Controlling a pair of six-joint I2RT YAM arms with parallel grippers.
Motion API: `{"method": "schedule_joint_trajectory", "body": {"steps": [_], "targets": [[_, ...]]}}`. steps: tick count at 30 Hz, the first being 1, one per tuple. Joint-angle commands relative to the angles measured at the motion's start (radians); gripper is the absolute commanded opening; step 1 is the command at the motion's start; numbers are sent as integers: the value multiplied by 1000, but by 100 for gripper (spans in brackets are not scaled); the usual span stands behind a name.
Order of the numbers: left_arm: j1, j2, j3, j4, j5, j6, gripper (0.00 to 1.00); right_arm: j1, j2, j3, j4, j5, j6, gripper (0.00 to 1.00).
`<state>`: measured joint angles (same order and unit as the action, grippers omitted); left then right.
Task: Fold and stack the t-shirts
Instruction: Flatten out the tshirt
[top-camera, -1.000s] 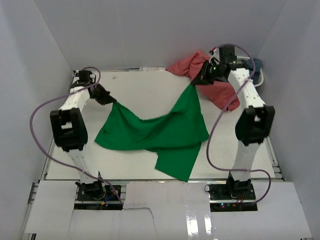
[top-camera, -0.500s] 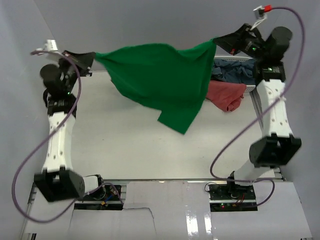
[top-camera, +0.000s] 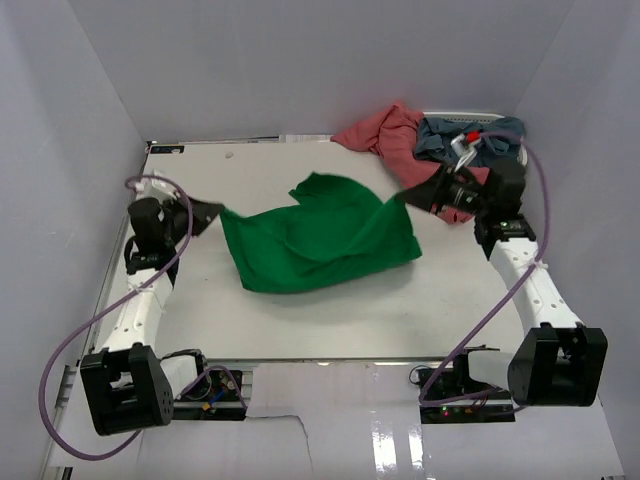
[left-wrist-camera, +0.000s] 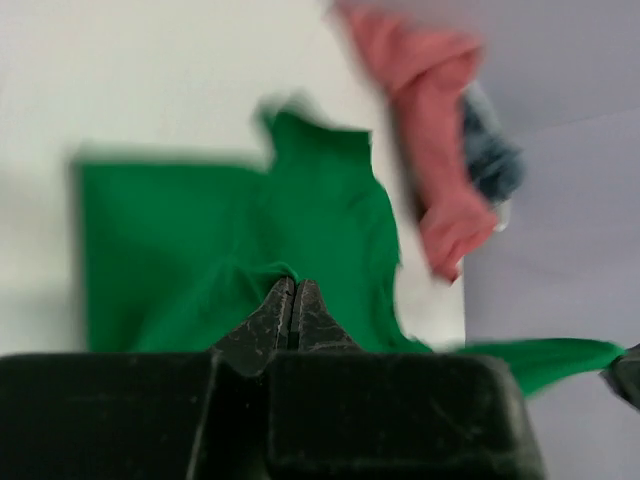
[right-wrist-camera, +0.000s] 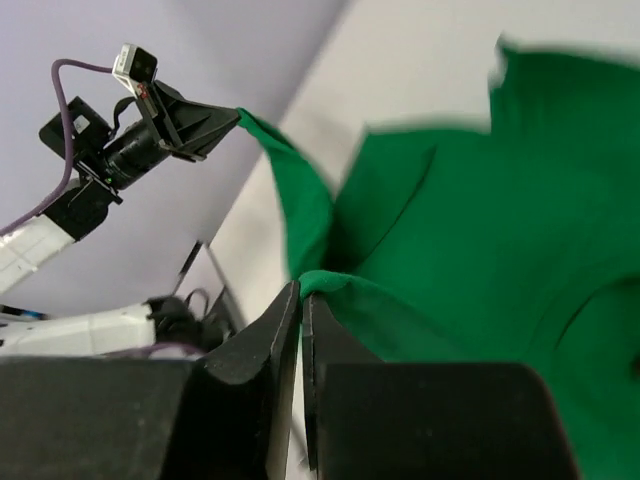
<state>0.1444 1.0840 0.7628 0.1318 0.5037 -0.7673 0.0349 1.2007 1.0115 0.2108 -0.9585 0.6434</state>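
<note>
Mid-table, green shirt (top-camera: 320, 245) is spread rumpled, slung between two pinched corners. Left gripper (top-camera: 217, 211) is clamped shut on its left corner and right gripper (top-camera: 405, 195) on its right corner. Both corners appear raised high above the table (top-camera: 300, 330). The middle lies flat, with one flap turned over at the back edge. Pink shirt (top-camera: 385, 135) and blue shirt (top-camera: 497, 132) are heaped at the back right, touching each other, well apart from the left gripper.

Handling, as judged: light, limp cloth with no stiffness. Sag and self-folding are expected wherever it is unsupported, and some sliding on the smooth table. Hems or shoulder corners are best taken. A mid-panel grab would bunch it. Breakage is no concern, but slip out of a thin pinch is.

Views: overall lay and creases are given only by the top view. Cloth nipped between closed fingertips is confirmed only by the wrist views, and the left one is blurred. The far corner held up by the left gripper is shown by the right wrist view. Pink and blue shirts are not seen there.
</note>
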Motion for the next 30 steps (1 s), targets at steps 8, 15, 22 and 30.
{"method": "schedule_joint_trajectory", "body": {"steps": [8,15,22,30], "targets": [[3,-231,-111,-544,-57,-27,0,69,-184,-13,-769,110,-293,8],[3,-234,-96,-505,-51,-61,0,69,-141,76,-866,227,-372,8],[3,-111,85,-267,-62,-21,0,69,-52,306,-717,420,-415,8],[1,141,437,-209,-140,270,0,82,230,651,-714,890,-565,8]]}}
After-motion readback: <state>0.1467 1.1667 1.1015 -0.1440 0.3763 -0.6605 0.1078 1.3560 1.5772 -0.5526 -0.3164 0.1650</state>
